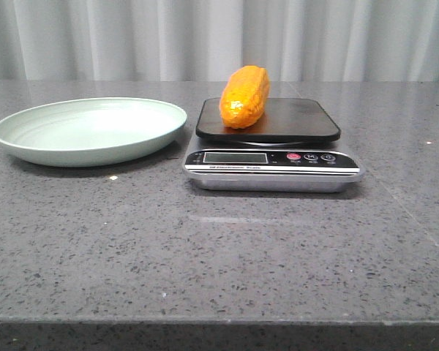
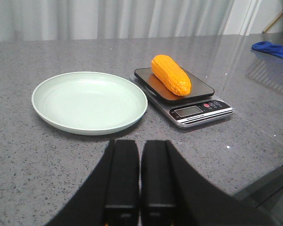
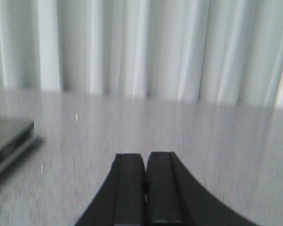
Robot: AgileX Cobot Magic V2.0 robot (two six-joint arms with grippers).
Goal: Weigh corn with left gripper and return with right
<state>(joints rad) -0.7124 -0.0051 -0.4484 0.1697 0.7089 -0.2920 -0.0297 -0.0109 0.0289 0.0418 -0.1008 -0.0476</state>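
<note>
Both closed hands appear only in wrist views; corn rests on scale

The stubby orange-yellow corn cob lies on the black-topped digital kitchen scale. Just left of that scale sits the pale green round plate, both on the grey speckled stone table.
</note>
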